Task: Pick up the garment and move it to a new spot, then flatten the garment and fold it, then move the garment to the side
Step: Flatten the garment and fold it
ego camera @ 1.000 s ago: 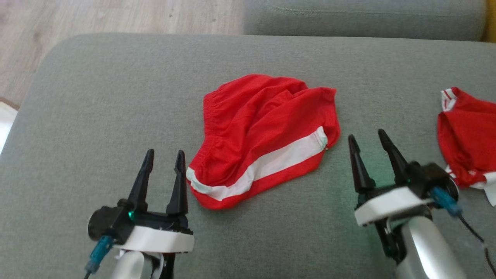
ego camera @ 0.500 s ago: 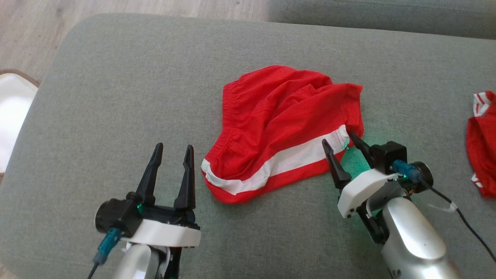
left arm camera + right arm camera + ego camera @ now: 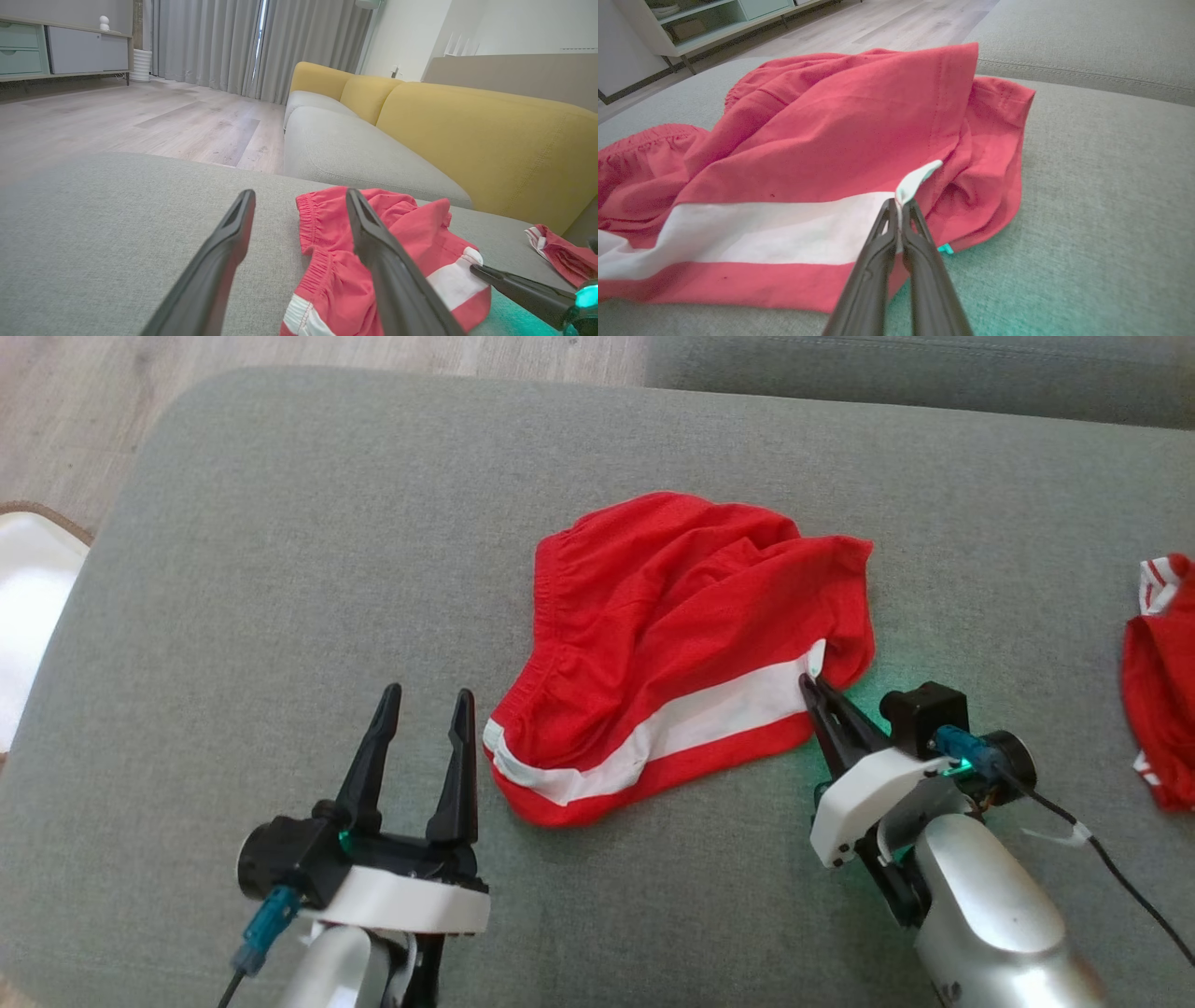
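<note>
Head view: a grey cushion [image 3: 280, 569] with the red garment [image 3: 681, 607] crumpled at frame centre and 2 grippers flanking its lower edge.

From above, the cushion spans nearly the whole frame. The garment's white stripe [image 3: 709, 719] runs diagonally along its lower edge, and a second red piece [image 3: 1158, 691] lies well apart at the right edge. The left wrist view adds the room beyond: a yellow sofa [image 3: 490, 135] at upper right, grey curtains [image 3: 210, 42] and wooden floor [image 3: 140, 116]. The left gripper [image 3: 428, 694] sits at lower left just beside the garment's left corner, its fingers spread apart with nothing between them. The right gripper [image 3: 810, 683] is at lower right. The right wrist view shows close up what the head view leaves small: its 2 fingers are pressed together on the stripe's right end, a pale tab of cloth poking up between the tips.
</note>
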Controlling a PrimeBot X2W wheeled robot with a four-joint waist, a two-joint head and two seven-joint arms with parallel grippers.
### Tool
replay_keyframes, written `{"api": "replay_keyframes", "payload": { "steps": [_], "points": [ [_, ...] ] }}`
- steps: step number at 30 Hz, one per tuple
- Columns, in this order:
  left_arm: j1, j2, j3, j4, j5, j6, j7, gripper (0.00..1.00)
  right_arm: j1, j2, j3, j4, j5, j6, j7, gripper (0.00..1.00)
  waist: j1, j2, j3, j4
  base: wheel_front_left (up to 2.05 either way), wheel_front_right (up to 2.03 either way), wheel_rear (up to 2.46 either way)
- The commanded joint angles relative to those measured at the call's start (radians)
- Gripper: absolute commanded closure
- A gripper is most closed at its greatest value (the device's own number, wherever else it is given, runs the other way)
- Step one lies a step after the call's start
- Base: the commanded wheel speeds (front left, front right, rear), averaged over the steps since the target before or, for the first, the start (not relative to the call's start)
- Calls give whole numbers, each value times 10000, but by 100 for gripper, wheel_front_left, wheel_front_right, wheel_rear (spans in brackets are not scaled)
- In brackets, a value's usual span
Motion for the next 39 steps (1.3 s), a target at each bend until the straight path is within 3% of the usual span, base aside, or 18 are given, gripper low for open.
{"api": "replay_keyframes", "payload": {
  "steps": [1, 6, 19, 24, 30, 39],
  "points": [
    [-352, 30, 305, -275, -48, 42, -80, 0, -482, 36, 210, -239, 84, -7, -171, 100, 0, -1, -1, -20, 0, 0, 0],
    [-336, 30, 387, -238, -4, 39, -80, 0, -476, -102, -77, -269, 151, -7, -414, 100, 0, -1, -36, -118, 0, 0, 0],
    [-177, 30, 398, -62, 168, -119, -80, 0, 951, -501, -2231, -1165, 794, -7, -277, 100, 0, -1, -234, -541, 0, 0, 0],
    [-229, 56, -163, 445, 410, -281, -80, 0, 1460, -489, -2528, -1492, 887, -7, -104, 100, 0, -1, -229, -648, 0, 0, 0],
    [-506, 469, -1177, 1383, 361, -341, -80, 0, 1777, -466, -2596, -1812, 934, -7, 66, 100, 0, -1, -264, -813, 0, 0, 0],
    [-1467, 1000, -2540, 2721, -426, -347, 243, 0, 1905, -480, -2299, -2251, 970, -7, 291, 100, 0, -1, -193, -1131, 0, 0, 0]
  ]
}}
